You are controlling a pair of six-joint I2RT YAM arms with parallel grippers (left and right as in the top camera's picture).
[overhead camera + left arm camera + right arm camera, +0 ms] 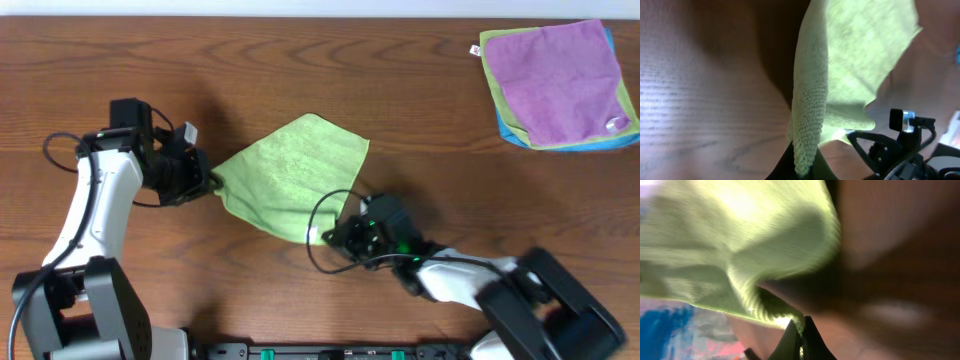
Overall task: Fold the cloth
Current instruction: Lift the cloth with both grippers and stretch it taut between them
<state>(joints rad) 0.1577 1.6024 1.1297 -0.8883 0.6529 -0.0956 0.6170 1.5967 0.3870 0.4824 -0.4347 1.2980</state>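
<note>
A light green cloth (290,175) lies partly lifted on the wooden table, stretched between both grippers. My left gripper (208,180) is shut on the cloth's left corner; in the left wrist view the cloth (812,100) hangs from the dark fingers (804,167). My right gripper (335,236) is shut on the cloth's lower corner; in the right wrist view the cloth (740,245) billows above the closed fingertips (801,332). The cloth's far corner points toward the table's middle back.
A stack of folded cloths, purple (555,75) on top of green and blue ones, lies at the back right corner of the wooden table (400,110). Black cables loop near the right gripper. The right arm also shows in the left wrist view (900,135).
</note>
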